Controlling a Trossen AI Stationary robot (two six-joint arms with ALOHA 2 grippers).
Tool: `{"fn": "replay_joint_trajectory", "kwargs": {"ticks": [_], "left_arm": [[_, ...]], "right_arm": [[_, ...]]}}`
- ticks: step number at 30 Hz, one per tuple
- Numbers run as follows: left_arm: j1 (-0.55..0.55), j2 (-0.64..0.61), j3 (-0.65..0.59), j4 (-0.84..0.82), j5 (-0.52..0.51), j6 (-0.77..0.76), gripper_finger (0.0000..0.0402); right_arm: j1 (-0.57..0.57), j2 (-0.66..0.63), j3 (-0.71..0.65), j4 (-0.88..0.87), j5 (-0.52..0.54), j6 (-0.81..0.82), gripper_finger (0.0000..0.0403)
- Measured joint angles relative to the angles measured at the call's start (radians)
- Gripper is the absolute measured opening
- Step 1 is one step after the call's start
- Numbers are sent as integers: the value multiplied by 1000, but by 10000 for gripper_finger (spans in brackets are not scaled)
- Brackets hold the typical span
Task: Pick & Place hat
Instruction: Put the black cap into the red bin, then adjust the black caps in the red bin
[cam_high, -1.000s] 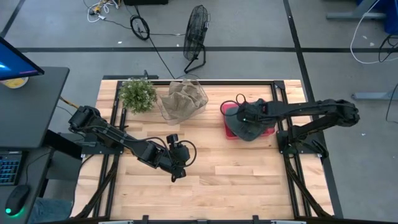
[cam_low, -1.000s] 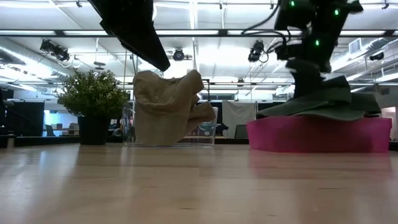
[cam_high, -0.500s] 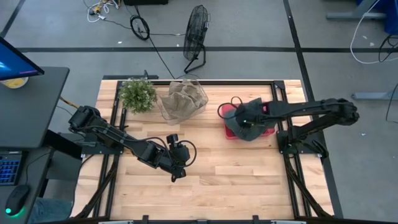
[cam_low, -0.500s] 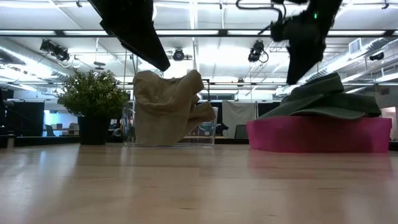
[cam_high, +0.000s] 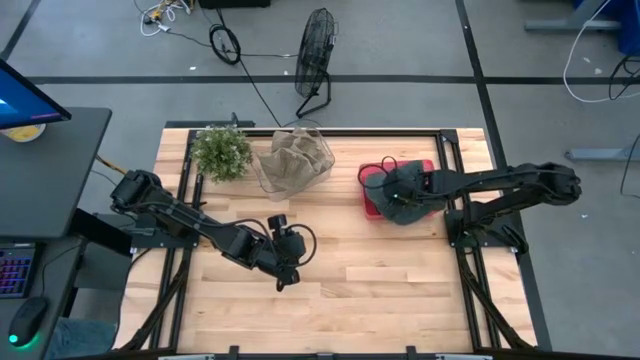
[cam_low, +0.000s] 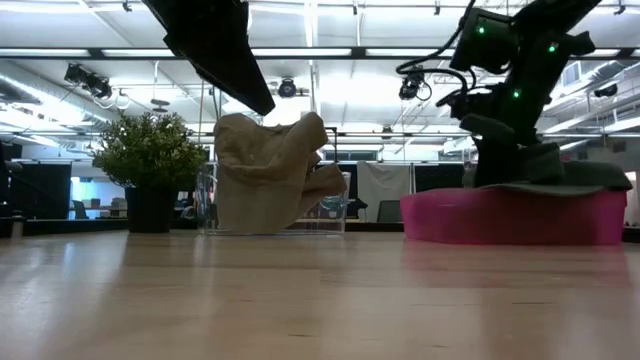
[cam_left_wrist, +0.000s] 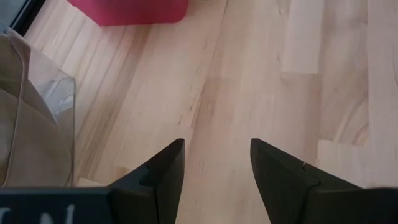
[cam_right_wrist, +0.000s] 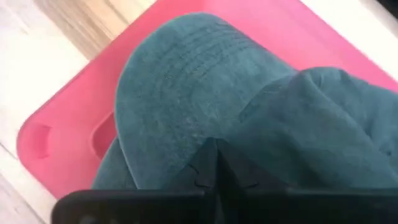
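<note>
The hat, dark teal, lies in a pink tray at the table's right. My right gripper has come down on it, shut, its fingertips sunk into the crease where the rounded brim meets the crown. In the low view the gripper stands in the hat's top, above the tray's wall. My left gripper hangs open over bare wood at the table's middle, nothing between its fingers. My right gripper pinches the hat's cloth at the crease between brim and crown, with both fingers together. It comes from above, slanting in from the table's right. One layer or several, I cannot tell. The hat rests in the tray, its crown pressed down around the fingers.
A small potted plant and a clear container holding tan cloth stand along the far edge, left of the tray. Bare wood lies between my left gripper and the tray. A black frame rail runs down the table's right side.
My right gripper has risen clear of the hat and come down onto it again. The hat's crown, which stood up while the gripper was off it, now lies lower in the tray.
</note>
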Motion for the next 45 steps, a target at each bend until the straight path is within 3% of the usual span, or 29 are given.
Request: {"fn": "replay_joint_trajectory", "kwargs": {"ticks": [4, 11, 22, 25, 34, 40, 45], "left_arm": [[6, 0, 0, 0, 0, 0, 188], [5, 0, 0, 3, 0, 0, 188], [5, -10, 1, 1, -2, -18, 180], [5, -10, 1, -1, -4, -19, 174], [5, -9, 1, -2, -4, -45, 161], [5, -9, 1, -1, -4, -44, 161], [5, -9, 1, -1, -4, -44, 161]], "right_arm": [[-2, -6, 76, -35, -19, -69, 9], [35, -13, 331, -237, -31, -87, 4], [257, -25, 510, -270, 3, -99, 4], [302, -25, 522, -316, -50, -74, 5], [438, -22, 349, -383, -185, 197, 2], [460, -22, 120, -328, -145, 406, 1], [414, -22, 19, -319, -77, 451, 1]]}}
